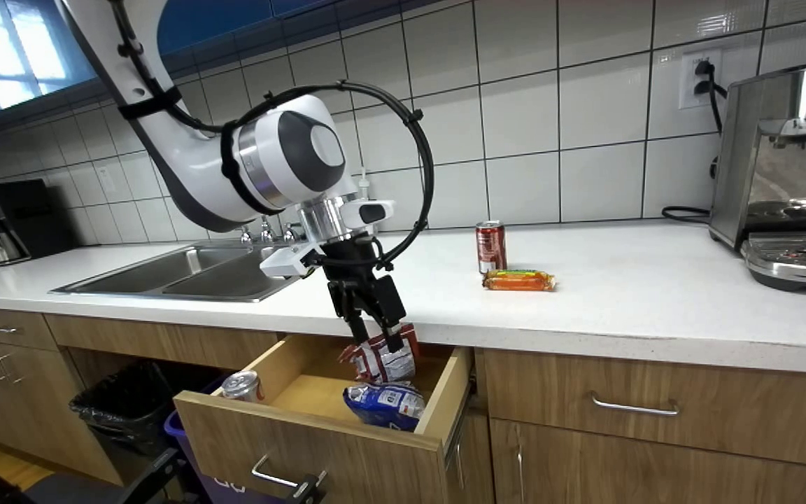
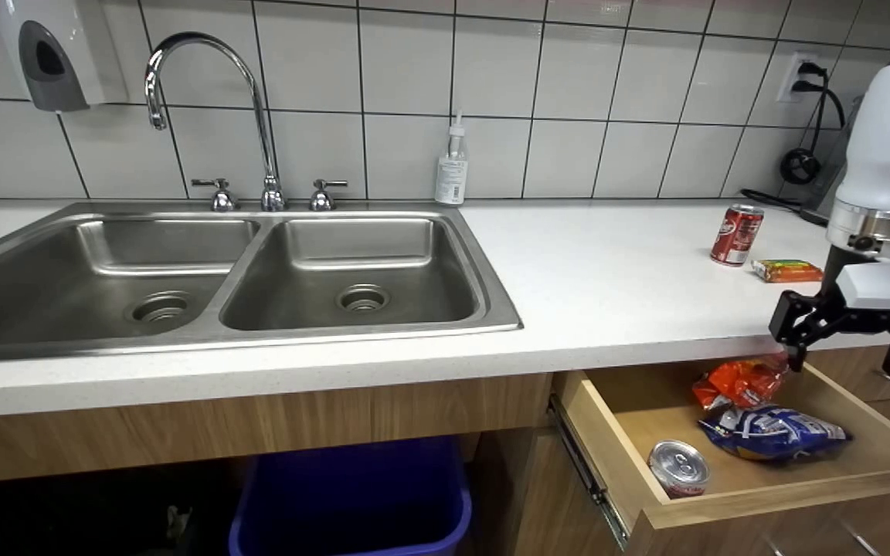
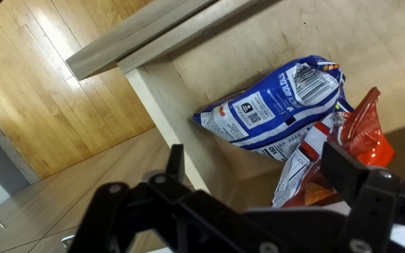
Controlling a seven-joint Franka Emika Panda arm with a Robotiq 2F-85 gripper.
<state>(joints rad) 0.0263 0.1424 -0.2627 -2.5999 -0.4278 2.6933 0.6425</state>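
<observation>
Kitchen with glossy white tiled wall (image 1: 518, 115), steel double sink (image 2: 484, 279) and smooth white tabletop (image 1: 620, 283), which bears a red can (image 2: 737, 235) and an orange-wrapped packet (image 1: 519, 281); below, a wooden drawer (image 1: 347, 456) stands pulled out; in it lie a crinkled red bag (image 2: 737, 383), a puffy blue bag (image 3: 276, 105) just beside it, and, in a front corner, a silver-topped round can (image 2: 678, 465); the black claw (image 1: 378, 341) hangs over the drawer, fingers (image 3: 176, 161) spread wide, gripping nothing; whether it touches the red bag is unclear.
</observation>
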